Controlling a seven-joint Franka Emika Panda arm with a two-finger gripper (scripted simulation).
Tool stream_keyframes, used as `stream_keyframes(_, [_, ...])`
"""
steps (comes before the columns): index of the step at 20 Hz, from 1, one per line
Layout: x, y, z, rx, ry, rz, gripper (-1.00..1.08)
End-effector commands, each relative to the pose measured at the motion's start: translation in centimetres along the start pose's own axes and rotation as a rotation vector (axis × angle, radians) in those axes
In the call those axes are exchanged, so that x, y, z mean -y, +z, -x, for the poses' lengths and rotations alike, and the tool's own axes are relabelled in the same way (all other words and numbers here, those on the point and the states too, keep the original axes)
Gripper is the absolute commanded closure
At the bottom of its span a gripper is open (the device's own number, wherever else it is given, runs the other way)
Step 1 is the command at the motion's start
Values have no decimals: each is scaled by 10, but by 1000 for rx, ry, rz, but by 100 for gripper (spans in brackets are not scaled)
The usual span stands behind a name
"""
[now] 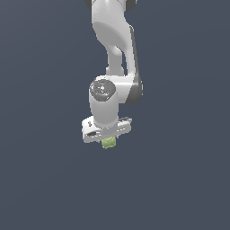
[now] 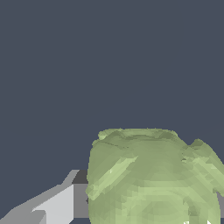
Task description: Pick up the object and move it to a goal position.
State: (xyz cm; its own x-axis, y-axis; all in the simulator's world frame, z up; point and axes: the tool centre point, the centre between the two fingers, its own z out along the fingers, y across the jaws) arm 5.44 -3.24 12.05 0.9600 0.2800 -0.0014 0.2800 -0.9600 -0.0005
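- The white Panda arm's end effector [image 1: 107, 140] points straight down over a plain dark blue-grey counter [image 1: 40, 179], with a small pale yellow-green lumpy block [image 1: 108, 143] showing just beneath its white crossbar.
- In the wrist view the same bumpy block [image 2: 153, 179] fills the near foreground, with one grey finger [image 2: 52, 205] touching its side; the opposite finger is hidden behind the block.
- The end effector appears clenched on the block, gripping it across its width, though whether the block is off the counter or resting on it cannot be told.
- Judging by its size, the block is likely light, and it looks stiff rather than soft; its rounded bumps offer uneven contact, so it could twist or slip in a loose pinch.
- The surest hold seems to be across two opposite sides at mid-height, with the pads seated between bumps.
- No goal marker is visible in either view.
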Motion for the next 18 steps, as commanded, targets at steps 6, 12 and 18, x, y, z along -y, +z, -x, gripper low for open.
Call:
stream_keyframes(6, [3, -88, 10, -1, 0, 1, 108])
stream_keyframes(12, [5, -158, 18, -1, -1, 1, 108])
stream_keyframes(18, [7, -213, 22, -1, -1, 1, 108])
